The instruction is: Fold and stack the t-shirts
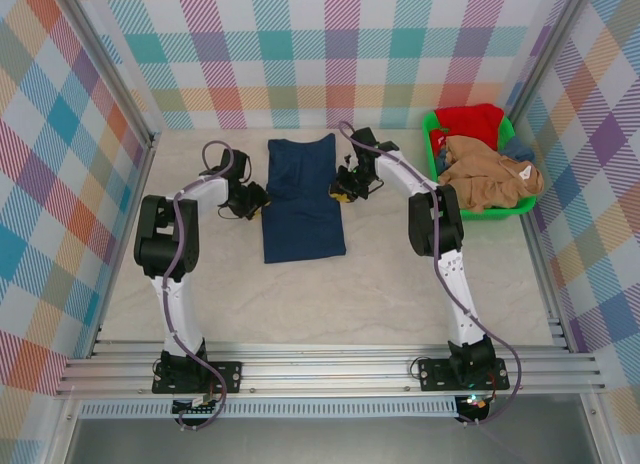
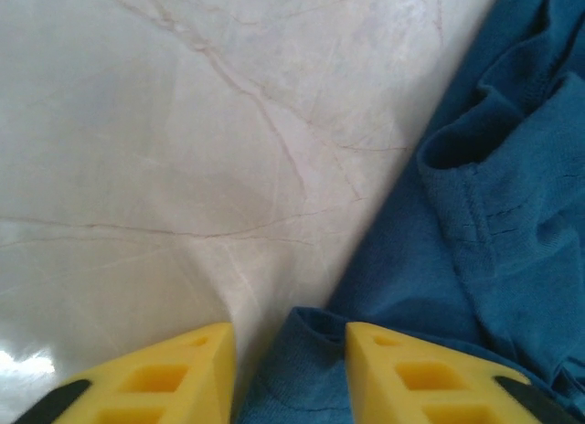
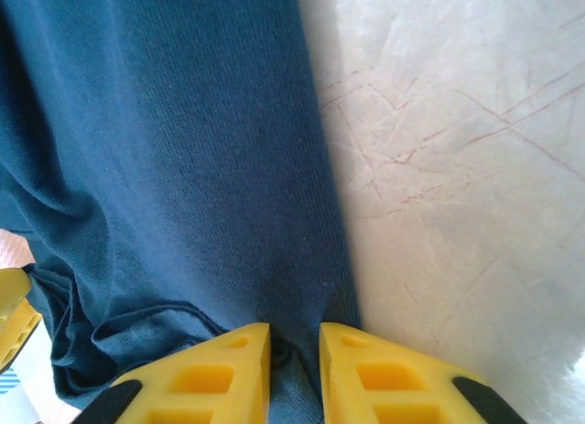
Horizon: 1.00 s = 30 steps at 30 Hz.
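Observation:
A dark navy t-shirt (image 1: 302, 199) lies on the table folded into a long strip. My left gripper (image 1: 255, 199) is at its left edge. In the left wrist view the yellow fingers (image 2: 187, 374) stand apart around a raised curl of the shirt's edge (image 2: 306, 351), which touches the right-hand finger. My right gripper (image 1: 345, 189) is at the shirt's right edge. There the fingers (image 3: 224, 374) are nearly together with a pinch of the navy cloth (image 3: 294, 355) between them. Tan-brown (image 1: 490, 179), red (image 1: 470, 119) and blue (image 1: 518, 144) shirts are piled in the basket.
A bright green plastic basket (image 1: 432, 149) stands at the back right against the wall. Checked walls close in the table on three sides. Bare marble tabletop (image 1: 320, 304) stretches in front of the shirt, down to the rails at the arm bases.

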Each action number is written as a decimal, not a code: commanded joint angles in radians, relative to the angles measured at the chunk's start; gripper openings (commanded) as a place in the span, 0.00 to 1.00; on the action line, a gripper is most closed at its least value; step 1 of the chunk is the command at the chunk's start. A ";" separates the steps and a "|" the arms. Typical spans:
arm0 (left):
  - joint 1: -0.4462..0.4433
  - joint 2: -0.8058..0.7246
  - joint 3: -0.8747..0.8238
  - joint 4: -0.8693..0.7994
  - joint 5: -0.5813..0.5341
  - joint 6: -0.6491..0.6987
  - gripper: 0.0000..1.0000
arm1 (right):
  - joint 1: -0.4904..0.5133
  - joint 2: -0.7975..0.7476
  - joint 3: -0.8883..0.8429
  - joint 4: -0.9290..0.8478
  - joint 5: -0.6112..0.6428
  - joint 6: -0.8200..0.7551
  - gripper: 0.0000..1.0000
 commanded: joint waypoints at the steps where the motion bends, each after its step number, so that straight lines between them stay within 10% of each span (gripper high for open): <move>1: 0.005 0.033 0.028 0.051 0.048 0.000 0.27 | 0.006 0.007 0.023 -0.013 -0.011 0.007 0.15; 12: -0.002 -0.002 0.030 0.060 0.036 -0.001 0.03 | 0.006 -0.068 0.006 -0.012 0.035 0.015 0.00; 30: -0.026 -0.029 0.129 -0.005 0.035 0.004 0.02 | -0.009 -0.170 -0.133 0.001 0.089 0.026 0.00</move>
